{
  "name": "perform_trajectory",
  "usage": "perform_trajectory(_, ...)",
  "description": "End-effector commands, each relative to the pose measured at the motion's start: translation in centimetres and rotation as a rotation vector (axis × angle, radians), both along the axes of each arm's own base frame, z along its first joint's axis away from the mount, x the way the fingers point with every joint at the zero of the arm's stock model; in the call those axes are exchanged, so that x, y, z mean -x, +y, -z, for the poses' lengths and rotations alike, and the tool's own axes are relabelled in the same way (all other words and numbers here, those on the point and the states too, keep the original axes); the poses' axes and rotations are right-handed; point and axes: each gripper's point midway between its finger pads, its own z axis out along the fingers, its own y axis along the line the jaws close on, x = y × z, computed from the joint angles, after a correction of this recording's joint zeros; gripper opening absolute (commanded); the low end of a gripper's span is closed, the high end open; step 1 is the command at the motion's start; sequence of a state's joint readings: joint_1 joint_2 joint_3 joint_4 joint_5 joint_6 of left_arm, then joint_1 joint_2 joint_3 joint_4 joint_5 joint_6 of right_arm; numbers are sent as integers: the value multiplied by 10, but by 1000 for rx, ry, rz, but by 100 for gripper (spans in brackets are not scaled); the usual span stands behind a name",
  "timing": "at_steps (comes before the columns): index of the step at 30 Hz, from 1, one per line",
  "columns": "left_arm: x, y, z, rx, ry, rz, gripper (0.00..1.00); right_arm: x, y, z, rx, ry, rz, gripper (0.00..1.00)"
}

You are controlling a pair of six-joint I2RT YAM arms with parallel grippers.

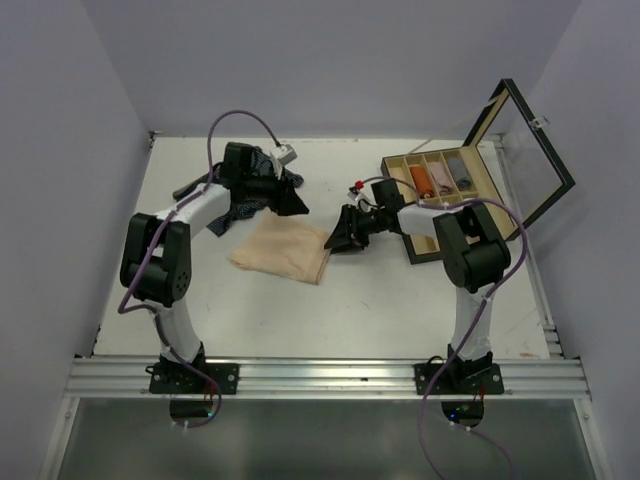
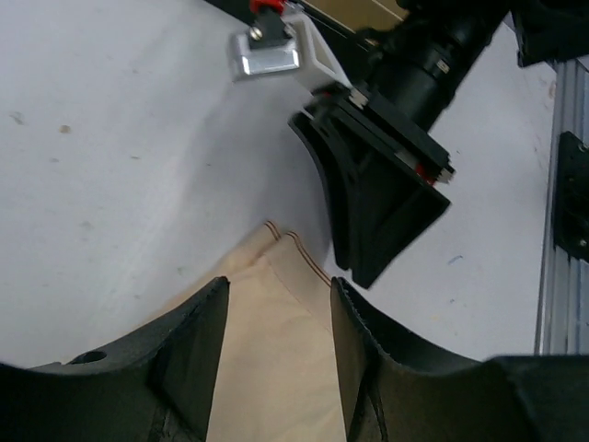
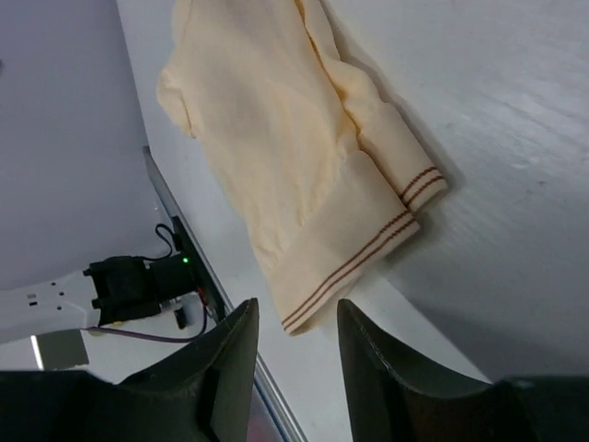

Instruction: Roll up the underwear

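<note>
Left claw (image 2: 276,308) and right claw (image 3: 296,324) are spread, empty, near the beige underwear (image 1: 282,250); a shallow pinch may lose its hem (image 3: 352,267).

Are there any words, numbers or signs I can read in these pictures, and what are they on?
None: no word, number or sign can be read on the plain beige cloth underwear, the compartmented wooden box with a glass lid or the white table.
</note>
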State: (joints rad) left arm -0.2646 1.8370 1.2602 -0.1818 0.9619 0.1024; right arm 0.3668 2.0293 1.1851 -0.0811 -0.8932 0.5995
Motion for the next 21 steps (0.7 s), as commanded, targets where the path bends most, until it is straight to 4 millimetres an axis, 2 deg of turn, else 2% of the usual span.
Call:
perform_trajectory(1,-47,29,-7,-17,-96,-62,52,-7,31,-36,-104,-74,-43,42)
perform_trajectory(4,-48,33,-4,-5,-70,-53,50,-7,35,-24,-50,-98,-76,42)
perform_trajectory(5,-40,32,1,2,-41,-42,50,-9,36,-22,-45,-106,-74,41)
perform_trajectory(7,-29,28,-6,44,-49,-18,49,-11,32,-17,-24,-95,-67,41)
perform_trajectory(8,-18,27,2,46,-21,-13,49,-13,29,-18,-15,-96,-57,41)
perform_trajectory(10,-1,18,5,32,-18,29,48,-23,19,-29,-12,-132,-13,43)
perform_trajectory(11,9,15,12,15,-30,59,47,-27,15,-42,-10,-176,10,45)
perform_trajectory(13,23,3,18,-33,-54,86,46,-36,2,-47,44,-223,53,49)
perform_trajectory(14,24,1,23,-67,-71,70,46,-38,-3,-53,62,-243,66,49)
perform_trajectory(16,28,-7,28,-74,-54,49,47,-47,-12,-49,133,-307,76,52)
perform_trajectory(17,20,-9,26,-73,-83,30,47,-48,-14,-45,157,-310,65,52)
perform_trajectory(18,16,-8,27,-76,-84,20,47,-52,-17,-38,194,-356,33,51)
perform_trajectory(19,6,-10,19,-73,-130,29,49,-56,-21,-32,227,-378,21,51)
perform_trajectory(21,-1,-7,28,-104,-104,60,54,-56,-23,-15,258,-380,-46,49)
